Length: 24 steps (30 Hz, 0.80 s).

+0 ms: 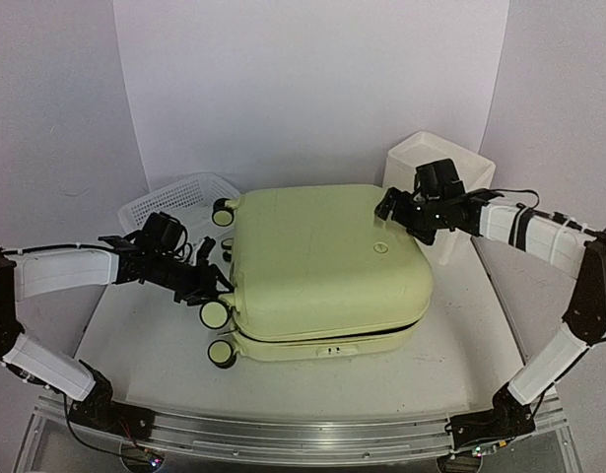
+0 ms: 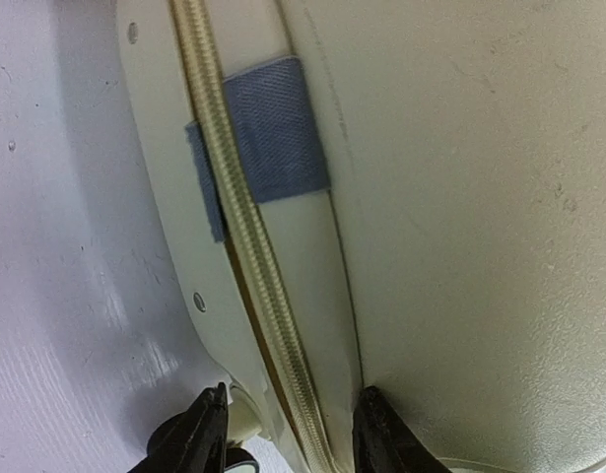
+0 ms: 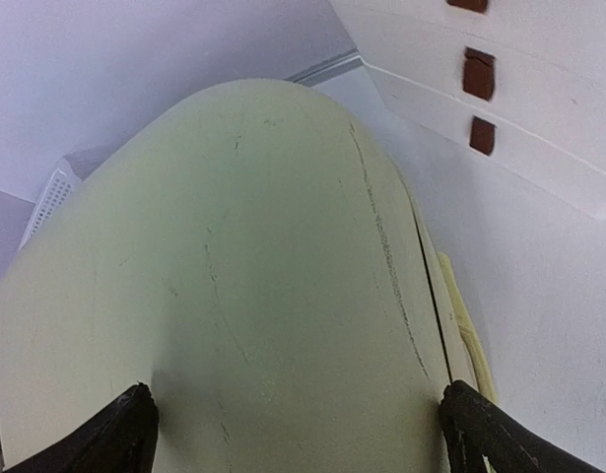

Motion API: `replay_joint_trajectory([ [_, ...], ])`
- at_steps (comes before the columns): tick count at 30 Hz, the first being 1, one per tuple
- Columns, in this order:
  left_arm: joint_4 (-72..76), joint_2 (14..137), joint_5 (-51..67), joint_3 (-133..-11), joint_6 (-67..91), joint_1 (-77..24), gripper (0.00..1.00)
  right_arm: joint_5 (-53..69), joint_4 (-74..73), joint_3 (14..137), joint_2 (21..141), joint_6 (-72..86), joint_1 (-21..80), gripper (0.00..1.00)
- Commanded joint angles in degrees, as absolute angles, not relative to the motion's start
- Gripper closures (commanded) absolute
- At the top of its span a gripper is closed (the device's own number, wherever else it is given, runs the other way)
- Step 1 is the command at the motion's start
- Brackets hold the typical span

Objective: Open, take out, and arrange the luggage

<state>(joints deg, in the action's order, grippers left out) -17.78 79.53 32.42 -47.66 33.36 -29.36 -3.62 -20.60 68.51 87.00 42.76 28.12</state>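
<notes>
Left gripper point(image 2: 293, 439) brackets the zipper seam point(image 2: 253, 256) of the luggage point(image 1: 322, 261) near its wheels point(image 1: 215, 314); I cannot confirm clamping. Right gripper point(image 3: 303, 439) stands wide over the far corner. Luggage lies flat on the table point(image 1: 460, 335).

Robot lab bench: plain white backdrop point(image 1: 312, 89), alu mounting rail point(image 1: 283, 439) at front.

A white table point(image 1: 145, 335) stands before a pale curved backdrop point(image 1: 312, 89), with lilac-white walls point(image 1: 46, 118) on either side. The light is soft and even. A metal rail point(image 1: 283, 440) runs along the table's near edge. A mesh basket point(image 1: 174, 197) and a white box point(image 1: 431, 158) sit at the back.
</notes>
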Motion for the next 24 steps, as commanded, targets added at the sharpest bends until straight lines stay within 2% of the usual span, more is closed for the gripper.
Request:
replay_joint_trajectory([
  [1, -15.9, 77.4, 30.8, -47.2, 35.4, -39.7, 0.56, 4.8, -21.9, 78.8, 94.0, 34.8, 33.1, 0.02],
  [9, -15.3, 77.9, 22.1, -50.4, 37.6, -51.4, 0.56, -17.1, -39.0, 84.9, 88.4, 24.1, 33.1, 0.02],
  [11, -15.3, 78.7, 20.0, -51.0, 36.6, -54.0, 0.55, -19.3, -42.8, 85.6, 86.6, 23.2, 33.1, 0.02],
  [18, -14.4, 78.9, 13.5, -50.5, 33.2, -57.4, 0.55, -10.9, -44.2, 80.3, 77.6, 22.2, 33.2, 0.02],
  [24, -11.6, 68.1, 3.3, -44.8, 29.4, -58.6, 0.52, -2.5, -42.7, 76.6, 74.1, 20.1, 34.0, 0.02],
])
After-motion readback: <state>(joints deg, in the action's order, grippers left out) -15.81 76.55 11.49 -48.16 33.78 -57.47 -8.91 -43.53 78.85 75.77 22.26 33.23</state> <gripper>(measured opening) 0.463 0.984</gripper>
